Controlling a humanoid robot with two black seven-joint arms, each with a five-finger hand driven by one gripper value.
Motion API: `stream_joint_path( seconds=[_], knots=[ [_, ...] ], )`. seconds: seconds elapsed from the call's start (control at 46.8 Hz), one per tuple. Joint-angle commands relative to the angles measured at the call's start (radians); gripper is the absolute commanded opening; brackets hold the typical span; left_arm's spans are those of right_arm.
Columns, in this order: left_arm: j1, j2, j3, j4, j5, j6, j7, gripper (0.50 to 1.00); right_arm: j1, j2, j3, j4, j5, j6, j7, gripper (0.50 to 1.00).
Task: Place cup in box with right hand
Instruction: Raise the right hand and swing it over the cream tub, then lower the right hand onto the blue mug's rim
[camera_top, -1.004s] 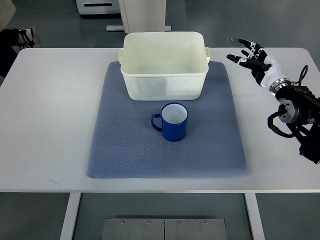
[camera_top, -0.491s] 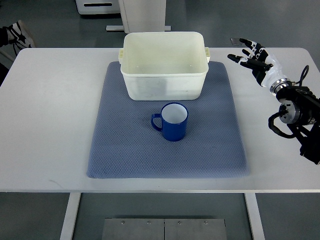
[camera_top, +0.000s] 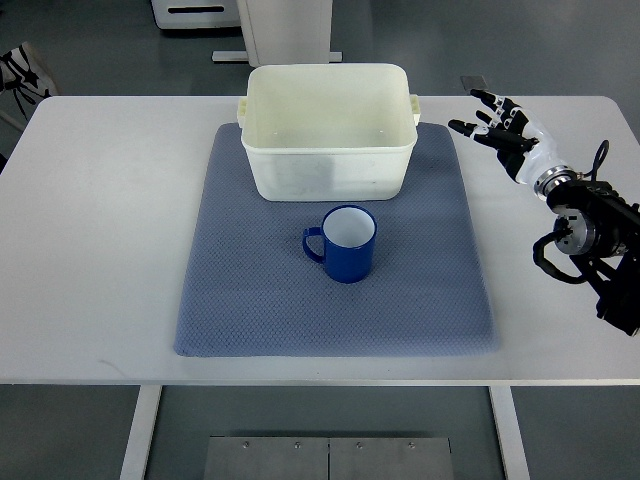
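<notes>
While the cup (camera_top: 342, 243) sat upright and untouched on the blue mat (camera_top: 250, 300), just beside the box (camera_top: 328, 130) at its 6 o'clock, the right hand (camera_top: 508, 137) had drifted slightly left and down from half a second earlier, nearer the mat's right edge. Fingers (camera_top: 484, 115) were spread apart, holding nothing. Hand sat at about 2 o'clock from the cup, well apart from it. Reach looked only just begun; grasp not yet made. Box was empty. Left arm not visible.
</notes>
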Motion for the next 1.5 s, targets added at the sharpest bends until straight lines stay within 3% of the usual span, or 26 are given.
stream_joint_path(
  seconds=[0.0, 0.192, 0.748, 0.897, 1.111, 1.474],
  knots=[
    [0.0, 0.0, 0.0, 0.0, 0.0, 0.0, 0.0, 1.0, 0.0, 0.0, 0.0, 0.002, 0.0, 0.007, 0.0, 1.0],
    [0.0, 0.0, 0.0, 0.0, 0.0, 0.0, 0.0, 1.0, 0.003, -0.005, 0.005, 0.044, 0.0, 0.009, 0.0, 1.0],
    [0.0, 0.0, 0.0, 0.0, 0.0, 0.0, 0.0, 1.0, 0.055, -0.074, 0.02, 0.368, -0.008, 0.007, -0.006, 0.998],
    [0.0, 0.0, 0.0, 0.0, 0.0, 0.0, 0.0, 1.0, 0.055, -0.077, 0.005, 0.44, -0.109, 0.015, -0.001, 0.998],
    [0.0, 0.0, 0.0, 0.0, 0.0, 0.0, 0.0, 1.0, 0.054, -0.08, -0.041, 0.483, -0.248, 0.173, 0.003, 0.998],
    [0.0, 0.0, 0.0, 0.0, 0.0, 0.0, 0.0, 1.0, 0.057, -0.083, -0.106, 0.491, -0.379, 0.267, 0.006, 0.998]
  ],
)
